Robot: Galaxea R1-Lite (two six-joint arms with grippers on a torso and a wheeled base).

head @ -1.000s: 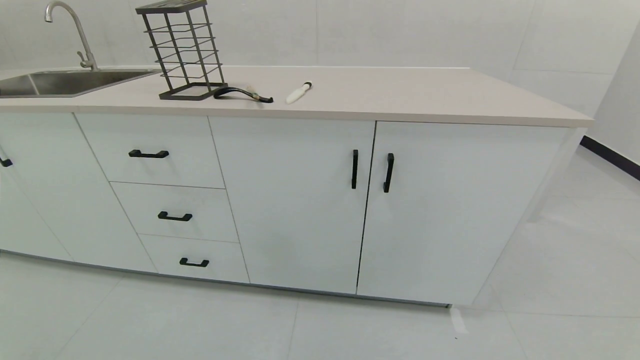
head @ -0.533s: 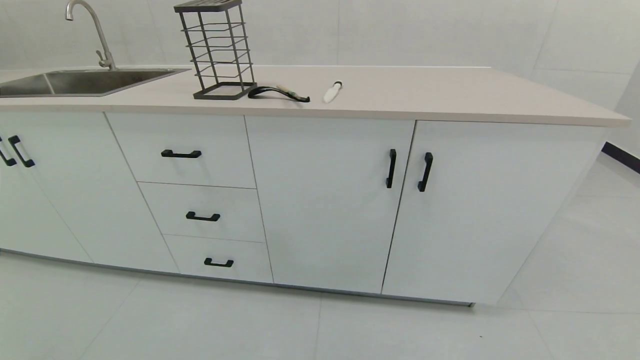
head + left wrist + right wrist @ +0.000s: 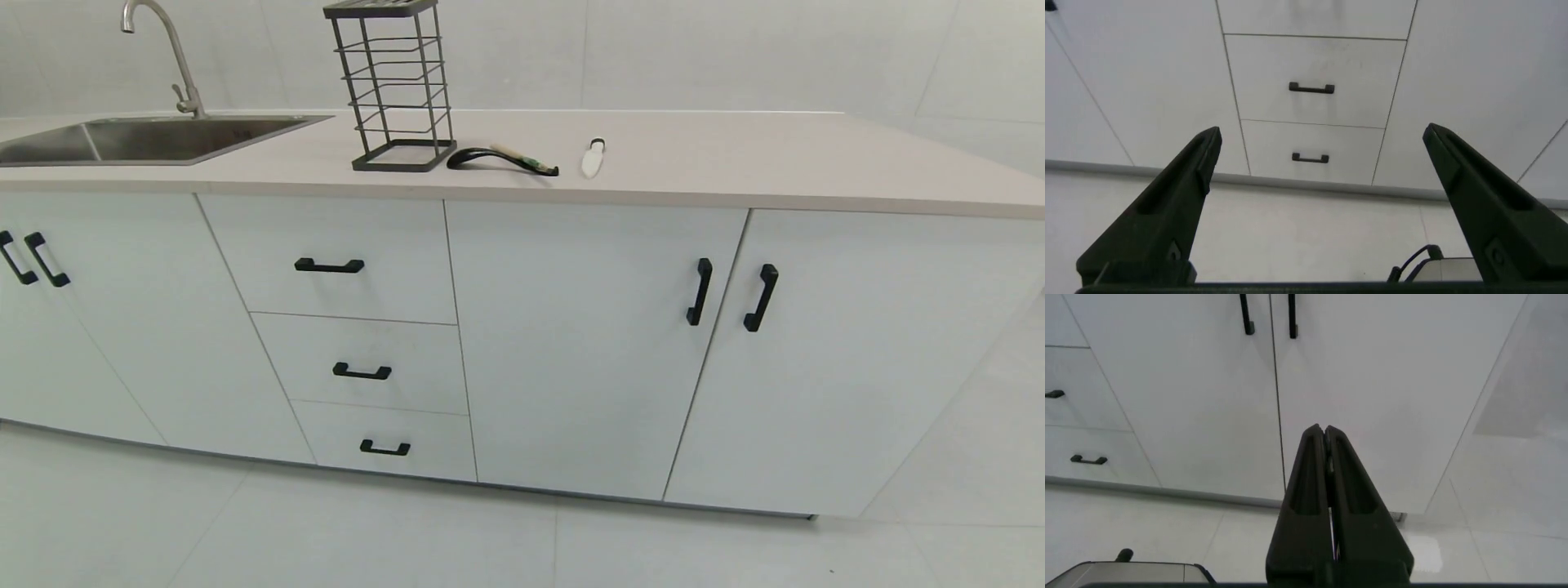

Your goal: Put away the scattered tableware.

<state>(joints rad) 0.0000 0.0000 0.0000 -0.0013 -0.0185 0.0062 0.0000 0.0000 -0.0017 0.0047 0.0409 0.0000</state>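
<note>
Down at cabinet height, the left gripper (image 3: 1323,131) has its jaws spread wide and empty, facing the lower drawers (image 3: 1311,69). The right gripper (image 3: 1324,431) has its jaws pressed together on nothing, facing the cabinet doors (image 3: 1372,376). Both task things lie well above and beyond on the tabletop (image 3: 735,159): a black spoon (image 3: 498,158) lies along the front edge just beside the wire rack (image 3: 392,90), with a white knife (image 3: 593,157) nearly front to back near it. The spoon looks nearer the left arm. A sink (image 3: 163,137) sits farther left.
</note>
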